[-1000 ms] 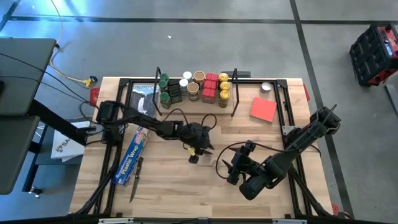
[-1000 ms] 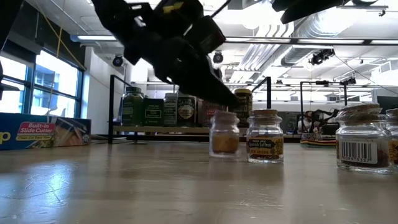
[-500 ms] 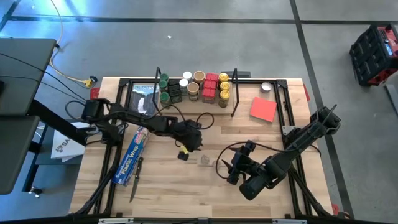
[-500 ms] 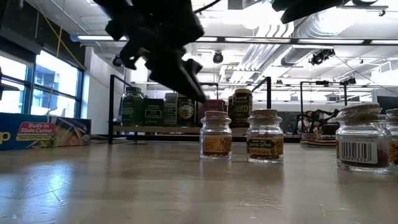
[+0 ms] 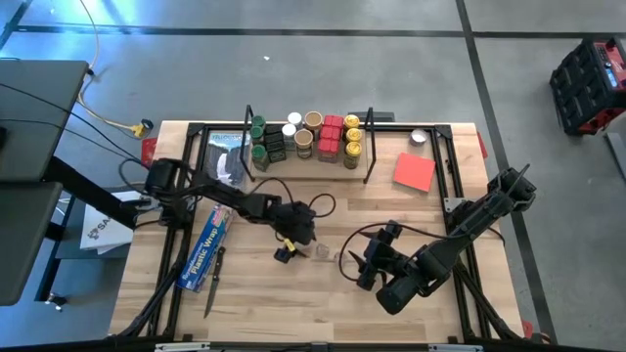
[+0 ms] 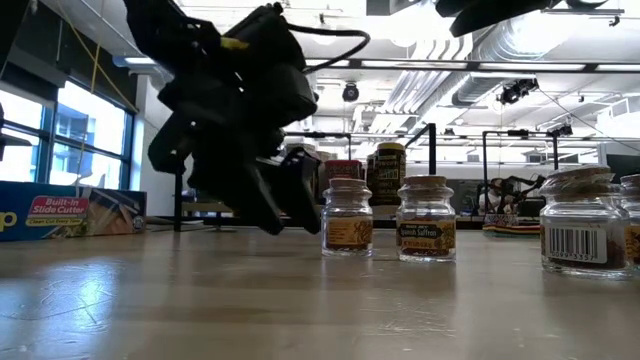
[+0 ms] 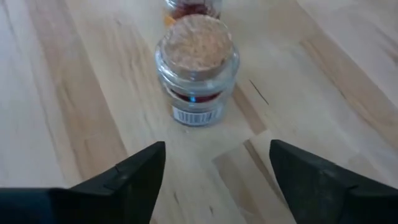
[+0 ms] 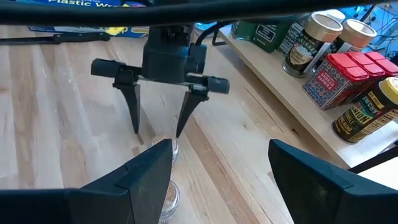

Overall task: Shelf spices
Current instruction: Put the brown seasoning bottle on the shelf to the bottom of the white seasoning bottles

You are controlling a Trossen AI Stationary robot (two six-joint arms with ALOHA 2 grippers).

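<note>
Since a second ago the left gripper (image 5: pixel 285 253) has let go of the small cork-topped jar (image 7: pixel 197 60); its jaws now stand wide and empty just short of that jar, mid-counter and well off the shelf (image 5: pixel 293 162). The right gripper (image 5: pixel 354 262) waits nearby, open and empty.

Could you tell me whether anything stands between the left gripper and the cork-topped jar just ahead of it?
Nothing visible does. The left gripper is open, and only bare table lies between its fingers and the cork-topped jar; a second jar stands behind that one.
</note>
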